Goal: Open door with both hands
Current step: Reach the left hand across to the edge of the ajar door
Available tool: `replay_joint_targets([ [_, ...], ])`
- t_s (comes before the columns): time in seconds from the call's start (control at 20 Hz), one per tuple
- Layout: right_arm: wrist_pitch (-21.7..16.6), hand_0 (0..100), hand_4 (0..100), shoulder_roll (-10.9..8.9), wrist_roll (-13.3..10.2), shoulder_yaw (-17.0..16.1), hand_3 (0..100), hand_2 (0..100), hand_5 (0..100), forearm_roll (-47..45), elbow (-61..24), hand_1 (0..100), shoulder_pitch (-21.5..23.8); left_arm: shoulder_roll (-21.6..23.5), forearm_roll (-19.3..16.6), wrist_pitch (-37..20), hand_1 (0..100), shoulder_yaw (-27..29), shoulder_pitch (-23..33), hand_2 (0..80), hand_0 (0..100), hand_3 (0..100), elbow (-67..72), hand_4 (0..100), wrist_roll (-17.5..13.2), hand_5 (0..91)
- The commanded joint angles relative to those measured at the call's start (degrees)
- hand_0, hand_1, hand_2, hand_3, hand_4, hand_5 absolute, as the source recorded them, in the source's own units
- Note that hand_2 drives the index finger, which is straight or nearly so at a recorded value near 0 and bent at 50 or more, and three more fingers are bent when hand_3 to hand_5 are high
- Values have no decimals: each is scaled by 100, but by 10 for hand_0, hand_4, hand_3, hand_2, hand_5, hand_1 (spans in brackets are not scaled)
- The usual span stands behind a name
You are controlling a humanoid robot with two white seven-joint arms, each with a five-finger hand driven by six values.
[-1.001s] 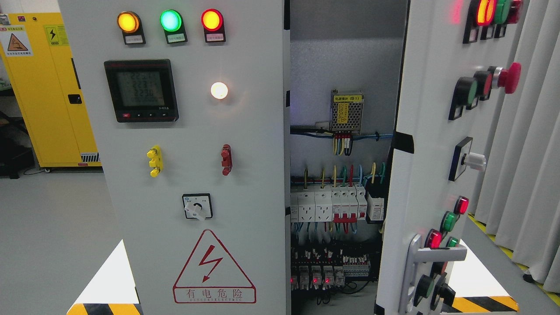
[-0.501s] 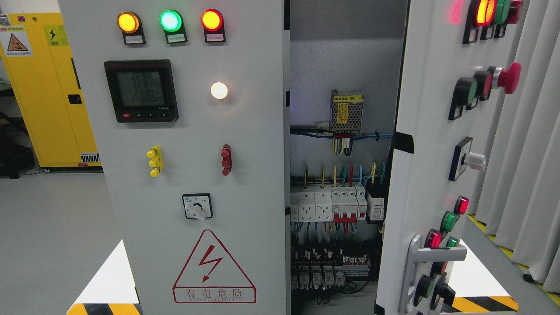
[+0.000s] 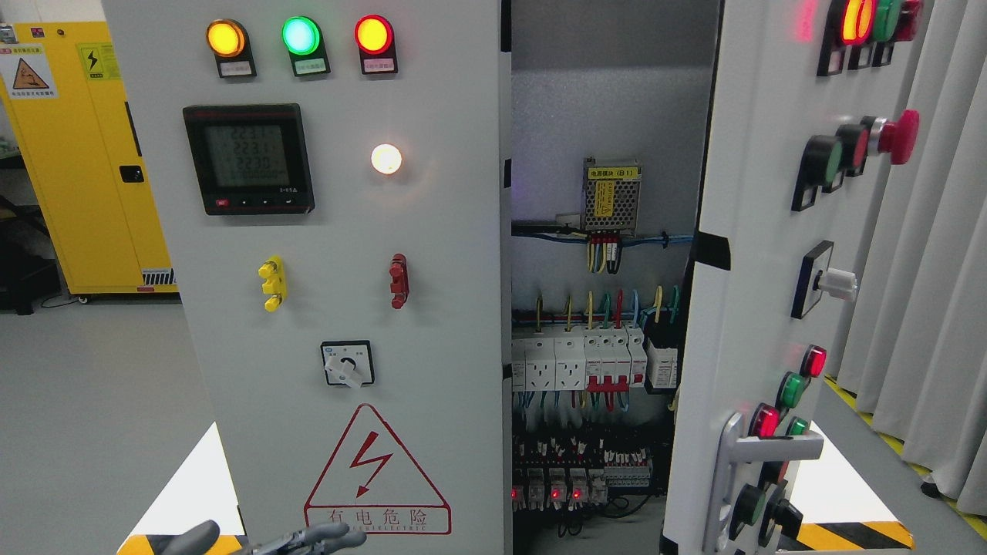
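Head view: grey electrical cabinet with two doors. Left door (image 3: 339,254) closed, facing the camera; right door (image 3: 759,293) swung open toward the camera, seen at a steep angle at picture right. Left hand (image 3: 270,539) just enters at the bottom edge, lower left, grey fingers (image 3: 328,533) stretched out and loosely spread, holding nothing, tips pointing right and lying over the bottom of the left door just under the warning triangle (image 3: 376,470); whether they touch the door cannot be told. Right hand not in the picture. On the left door: amber, green and red lamps (image 3: 300,36) lit in a row at top, a black meter (image 3: 248,159) with lit digits below them, a white lamp (image 3: 386,159) to its right, a yellow terminal (image 3: 271,284) and red terminal (image 3: 399,280) lower down, a rotary switch (image 3: 348,364) above the triangle. Between the doors the cabinet inside shows: a small power supply (image 3: 611,196) with a yellow label up on the back wall, coloured wires under it, a row of white breakers (image 3: 590,358), dark relays (image 3: 586,474) with small red lights near the bottom. On the right door: red mushroom button (image 3: 894,136), green and red buttons, a white knob (image 3: 837,284), a metal handle (image 3: 763,451) low on its near edge. Yellow cabinet (image 3: 85,154) far left, grey floor (image 3: 85,416), pale curtain (image 3: 937,270) far right.
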Motion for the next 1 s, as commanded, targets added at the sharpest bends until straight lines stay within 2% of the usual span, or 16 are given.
replay_joint_targets([
  [0.0, 5, 217, 0, -123, 0, -35, 0, 0, 0, 9, -1, 0, 105, 941, 880, 344, 0, -640, -1508, 0, 0, 0, -638, 0, 24, 0],
  [0.25, -4, 217, 0, -114, 0, -26, 0, 0, 0, 9, -1, 0, 105, 581, 880, 459, 0, -1843, -2915, 0, 0, 0, -208, 0, 32, 0],
  [0.5, 5, 218, 0, -97, 0, -26, 0, 0, 0, 9, 8, 0, 105, -262, 836, 696, 0, -2828, -4347, 0, 0, 0, 846, 0, 32, 0],
  [0.7, 5, 217, 0, -88, 0, -26, 0, 0, 0, 9, -1, 0, 105, -1044, 801, 1108, 0, -3059, -4885, 0, 0, 0, 1470, 0, 41, 0],
  [0.85, 5, 217, 0, -88, 0, -35, 0, 0, 0, 9, -1, 0, 105, -1721, 451, 1233, 0, -3059, -5105, 0, 0, 0, 2050, 0, 50, 0],
  [0.95, -4, 217, 0, -97, 0, -26, 0, 0, 0, 9, -1, 0, 105, -1880, 406, 1233, 0, -3059, -5141, 0, 0, 0, 2078, 0, 50, 0],
])
